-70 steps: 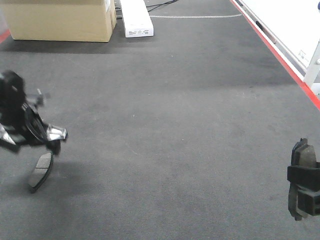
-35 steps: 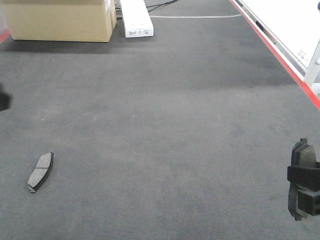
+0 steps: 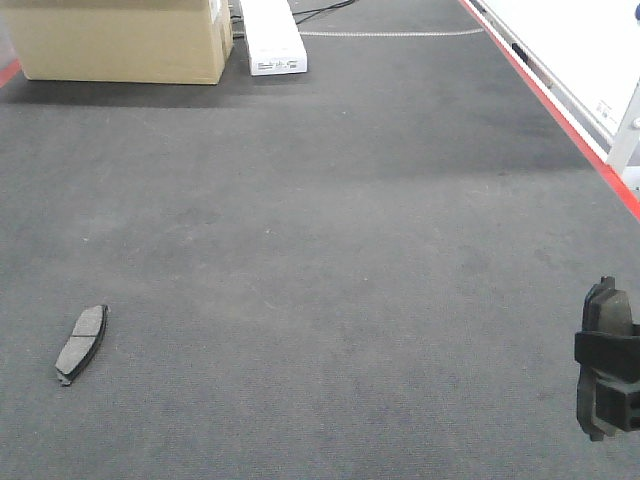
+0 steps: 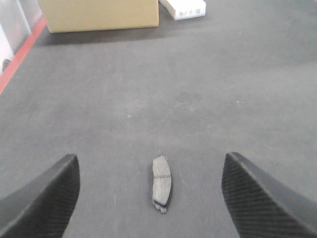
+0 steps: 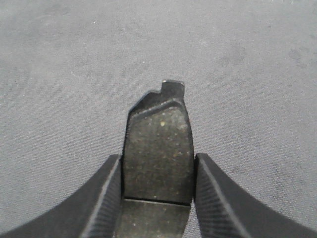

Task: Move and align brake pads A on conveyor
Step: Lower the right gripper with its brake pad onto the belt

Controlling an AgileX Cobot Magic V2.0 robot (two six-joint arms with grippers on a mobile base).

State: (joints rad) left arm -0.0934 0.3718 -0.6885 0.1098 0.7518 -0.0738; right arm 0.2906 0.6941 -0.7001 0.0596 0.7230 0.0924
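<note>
One grey brake pad (image 3: 81, 343) lies flat on the dark conveyor belt (image 3: 330, 260) at the near left, its groove across the middle. In the left wrist view the same brake pad (image 4: 162, 182) rests well below my left gripper (image 4: 151, 196), whose two fingers are wide apart with nothing between them. My right gripper (image 3: 608, 385) hangs at the near right edge, shut on a second brake pad (image 3: 608, 312). The right wrist view shows that brake pad (image 5: 158, 148) clamped between both fingers (image 5: 106, 196), held above the belt.
A cardboard box (image 3: 120, 40) and a white box (image 3: 272, 38) stand at the far end of the belt. The red frame edge (image 3: 560, 115) runs along the right side, with a white surface beyond it.
My left arm has risen away from the pad at the near left and drawn out of the front view to the left. The right gripper with its pad has stayed still.
</note>
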